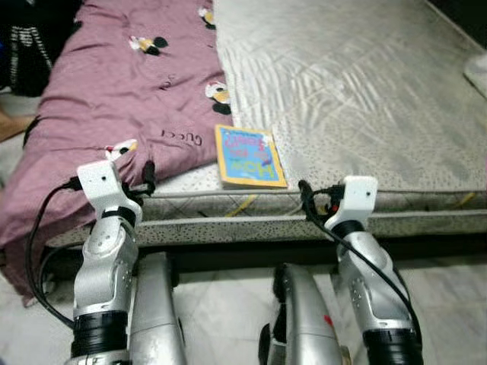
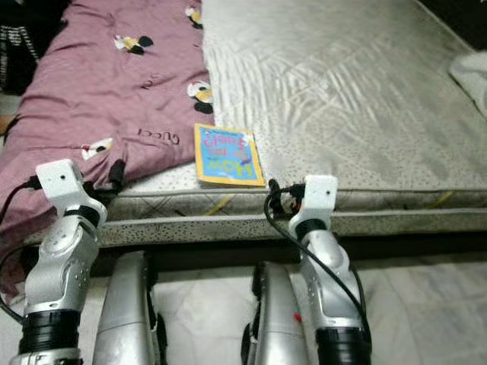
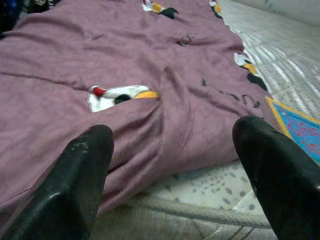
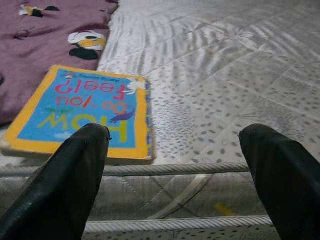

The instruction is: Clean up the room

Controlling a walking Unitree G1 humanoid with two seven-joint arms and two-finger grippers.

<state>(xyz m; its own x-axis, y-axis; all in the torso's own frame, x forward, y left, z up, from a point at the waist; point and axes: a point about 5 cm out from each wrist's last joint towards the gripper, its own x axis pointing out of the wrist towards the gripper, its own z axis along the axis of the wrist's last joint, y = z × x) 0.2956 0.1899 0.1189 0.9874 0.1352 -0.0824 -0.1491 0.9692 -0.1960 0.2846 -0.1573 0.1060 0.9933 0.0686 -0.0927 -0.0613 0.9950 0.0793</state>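
The book (image 1: 250, 157) is lying flat at the bed's (image 1: 365, 84) front edge, cover up, yellow border around a blue panel. Its title is reading "How Do You Feel?" in yellow, red and pink letters, upside down toward the robot; a small line of print above it is too blurred to read. It looks like a thick board book with squared corners.

Touching the book's left edge, a mauve blanket (image 1: 129, 99) is covering the left part of the bed and draping over its end toward the floor (image 1: 221, 304). The fabric is soft and creased, printed with small cartoon-duck motifs in white, yellow and black, plus the dark word "GUCCI" near the book — also upside down.

To the book's right the mattress is showing bare: quilted, silvery-grey, shiny, with a fine dark speckle and piped edges along its side. Something white is lying at the bed's far right edge, unclear what.

The left end effector (image 3: 172, 165) is hovering at the blanket's hem just left of the book, fingers spread wide, holding nothing. The right end effector (image 4: 175, 170) is hovering at the mattress edge just right of the book, fingers (image 4: 75, 175) also wide apart and empty.

The floor below the bed is pale marbled tile.
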